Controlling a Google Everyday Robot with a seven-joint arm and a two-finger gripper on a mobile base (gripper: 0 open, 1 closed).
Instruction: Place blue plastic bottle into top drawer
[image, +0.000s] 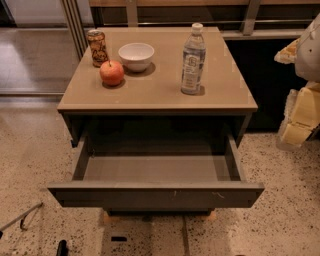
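The blue plastic bottle (193, 60) stands upright on the right side of the cabinet top (160, 95); it is clear with a white cap and a pale label. The top drawer (155, 194) is pulled out toward me, and its grey inside shows nothing in it. My gripper (300, 117), pale yellow and white, is at the right edge of the view. It is beside the cabinet, apart from the bottle and higher than the cabinet top.
A brown patterned can (97, 47), a white bowl (136, 55) and a red apple (111, 73) sit on the left of the cabinet top. A dark bench runs behind the cabinet. A speckled floor surrounds it, with a metal bar (22, 217) at the lower left.
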